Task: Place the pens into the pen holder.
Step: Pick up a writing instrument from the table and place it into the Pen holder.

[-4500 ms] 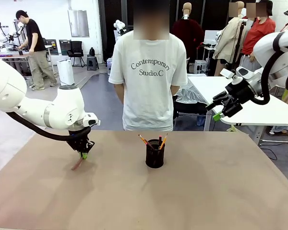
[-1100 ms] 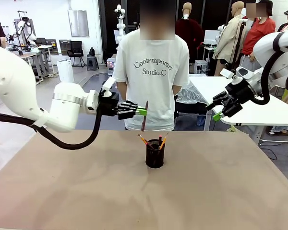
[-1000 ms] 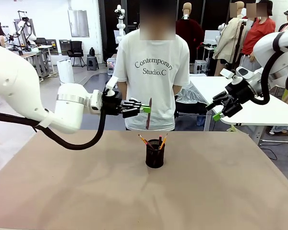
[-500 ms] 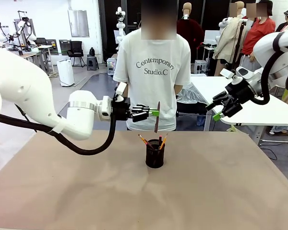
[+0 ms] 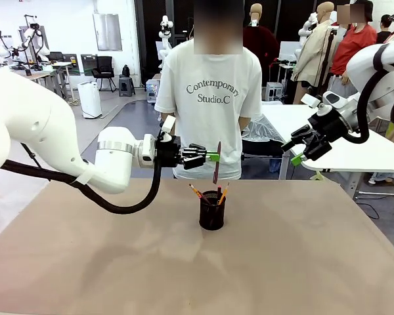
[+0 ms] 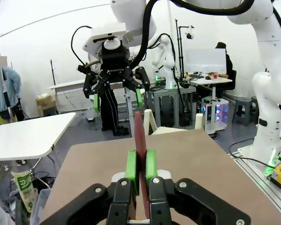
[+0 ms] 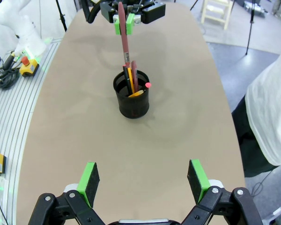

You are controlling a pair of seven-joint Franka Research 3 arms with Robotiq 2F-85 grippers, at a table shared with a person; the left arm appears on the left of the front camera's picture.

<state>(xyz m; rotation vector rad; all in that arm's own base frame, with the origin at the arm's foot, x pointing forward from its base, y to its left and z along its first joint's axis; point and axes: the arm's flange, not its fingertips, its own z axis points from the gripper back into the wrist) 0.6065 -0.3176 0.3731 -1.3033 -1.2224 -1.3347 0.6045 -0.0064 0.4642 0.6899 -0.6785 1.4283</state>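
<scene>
The black mesh pen holder stands mid-table with several pens leaning in it, one yellow-orange. My left gripper is shut on a reddish-brown pen, held upright just above the holder's rim. In the left wrist view that pen sits pinched between the green pads. The right wrist view looks down on the holder and the held pen. My right gripper hangs open, high at the right, away from the table; its fingers stand wide apart.
A person in a white T-shirt stands at the far edge of the brown table, right behind the holder. A white table stands behind at the right.
The left gripper lifted the reddish-brown pen from the table's left side and carried it rightward to just above the holder. The right arm has stayed still.
</scene>
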